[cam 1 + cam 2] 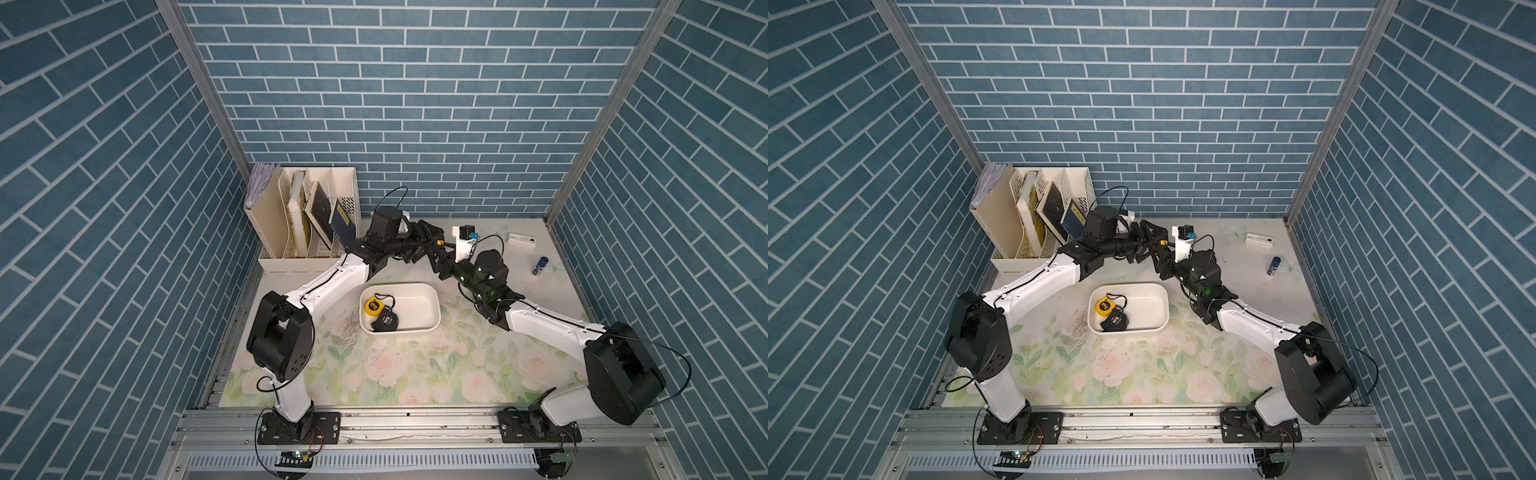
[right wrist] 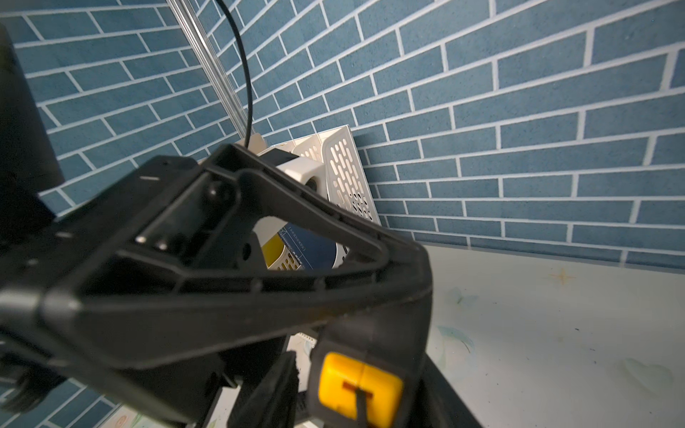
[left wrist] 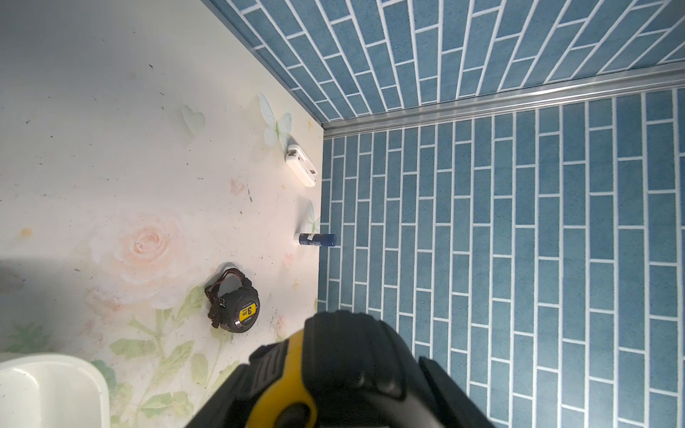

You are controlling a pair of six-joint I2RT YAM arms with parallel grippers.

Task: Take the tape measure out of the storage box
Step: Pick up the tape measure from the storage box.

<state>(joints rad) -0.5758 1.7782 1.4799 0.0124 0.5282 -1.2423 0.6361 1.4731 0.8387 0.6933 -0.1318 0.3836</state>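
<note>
Both arms meet in the air over the back of the bench [image 1: 415, 374], behind the storage box [image 1: 419, 309]. My left gripper [image 1: 435, 244] is clenched on a black-and-yellow tape measure [image 3: 333, 370], out of the box and clear above the surface. My right gripper [image 1: 442, 257] sits tip to tip with it. I cannot tell whether it has hold of anything.

Room: the box stands mid-bench, with open floral surface in front of it and to its right. A slotted file organizer [image 1: 291, 232] fills the back left corner, close beside the left arm. A flat white device [image 1: 520, 240] and a blue tube [image 1: 539, 266] lie near the right wall, well apart from the box.

Materials: the box is smooth white plastic with rounded corners and a thick rim. At its left end lie a round yellow tape measure [image 1: 372, 305] and a black tape measure [image 1: 385, 323], close together, with dark cord loops. The held one has a ridged black shell with a yellow band.

Views: the left wrist camera shows a loose tape measure [image 3: 235, 305], black with a yellow label, lying on the bench past the box corner. Neither top view shows it. The right wrist camera is mostly filled by the left gripper's ribbed black frame, with a yellow button [image 2: 359, 385] at the frame edge.
</note>
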